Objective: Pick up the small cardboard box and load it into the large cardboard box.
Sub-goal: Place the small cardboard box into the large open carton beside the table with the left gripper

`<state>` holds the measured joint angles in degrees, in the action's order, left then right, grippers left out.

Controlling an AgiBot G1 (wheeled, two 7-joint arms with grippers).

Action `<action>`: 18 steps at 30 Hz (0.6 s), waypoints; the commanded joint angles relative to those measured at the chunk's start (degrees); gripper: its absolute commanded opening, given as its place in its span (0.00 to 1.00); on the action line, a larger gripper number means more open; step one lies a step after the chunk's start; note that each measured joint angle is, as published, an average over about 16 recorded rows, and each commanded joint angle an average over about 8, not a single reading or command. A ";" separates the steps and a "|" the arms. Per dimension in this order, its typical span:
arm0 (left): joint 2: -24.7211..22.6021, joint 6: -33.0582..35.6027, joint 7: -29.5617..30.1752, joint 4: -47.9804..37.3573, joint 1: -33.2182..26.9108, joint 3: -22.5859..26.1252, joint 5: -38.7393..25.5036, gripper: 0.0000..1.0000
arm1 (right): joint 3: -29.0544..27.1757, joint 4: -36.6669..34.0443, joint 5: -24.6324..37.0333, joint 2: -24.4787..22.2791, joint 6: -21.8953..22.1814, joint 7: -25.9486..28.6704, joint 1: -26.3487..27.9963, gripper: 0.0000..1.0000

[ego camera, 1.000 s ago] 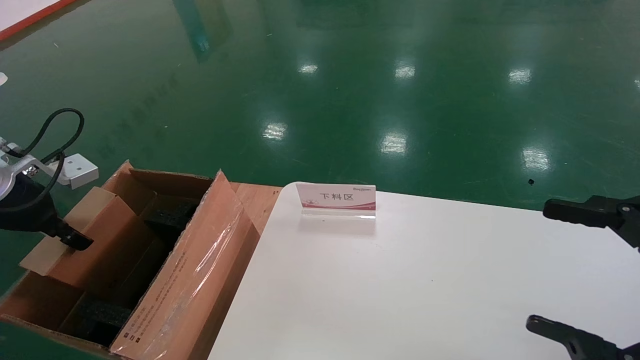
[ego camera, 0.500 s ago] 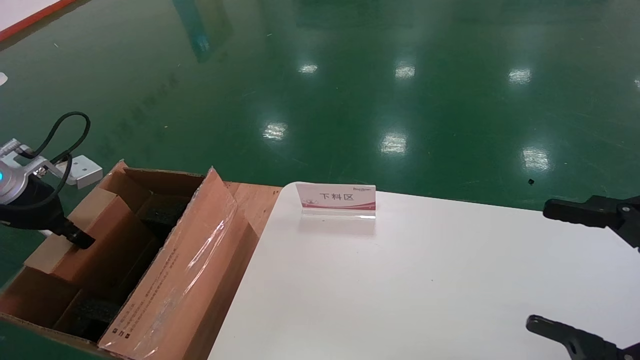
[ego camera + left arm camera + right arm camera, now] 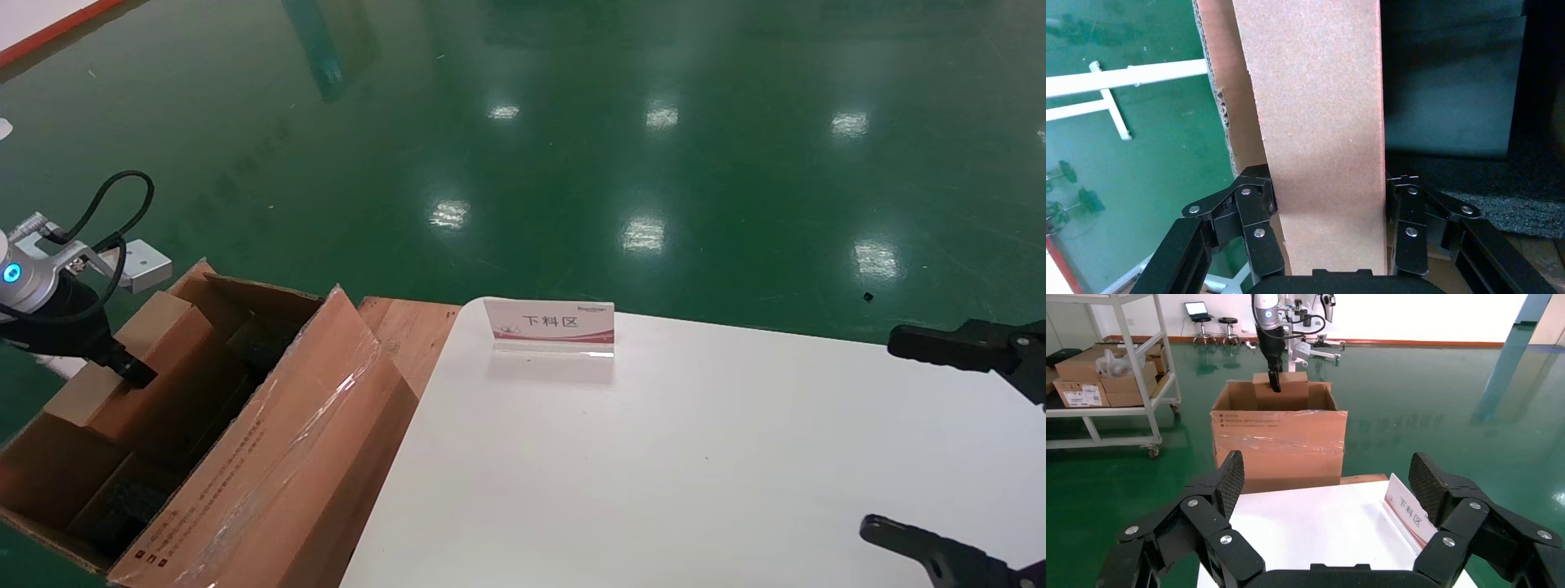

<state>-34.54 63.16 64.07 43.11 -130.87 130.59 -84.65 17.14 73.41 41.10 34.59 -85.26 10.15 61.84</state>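
The large cardboard box [image 3: 286, 457] stands open left of the table, with a taped, printed flap and black foam [image 3: 122, 506] inside. My left gripper [image 3: 135, 374] is shut on the small cardboard box [image 3: 143, 339], a pinkish-brown slab tilted against the carton's far-left wall, partly inside. In the left wrist view the fingers [image 3: 1254, 214] clamp the small box [image 3: 1318, 110] on both sides, with foam [image 3: 1468, 184] beside it. My right gripper [image 3: 887, 433] is open and empty over the table's right edge. The right wrist view shows that gripper [image 3: 1327, 478] facing the carton [image 3: 1278, 441].
A white table [image 3: 654, 457] carries an upright sign card [image 3: 549, 325] at its far edge. A wooden board [image 3: 404, 327] lies between carton and table. In the right wrist view a shelf cart [image 3: 1107, 386] with boxes stands beyond the carton.
My left gripper has moved slightly down and away with the small box. The carton has shifted and turned, its taped flap leaning further towards the left.
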 commanded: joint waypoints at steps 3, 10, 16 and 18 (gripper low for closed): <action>-0.75 0.03 -1.11 -1.74 0.80 -0.24 0.71 0.00 | 0.01 0.00 -0.01 0.00 0.01 -0.01 0.00 1.00; -1.53 0.50 -2.48 -3.67 1.71 -0.40 1.43 0.05 | 0.03 0.00 -0.02 -0.01 0.01 -0.02 0.01 1.00; -2.14 0.58 -3.13 -4.71 2.18 -0.32 1.48 0.75 | 0.04 -0.01 -0.03 -0.02 0.03 -0.02 0.00 1.00; -2.25 0.57 -3.19 -4.90 2.27 -0.31 1.48 0.95 | 0.04 -0.01 -0.03 -0.02 0.04 -0.03 0.00 1.00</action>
<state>-36.66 63.74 60.96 38.42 -128.69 130.27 -83.20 17.18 73.40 41.06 34.57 -85.22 10.13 61.84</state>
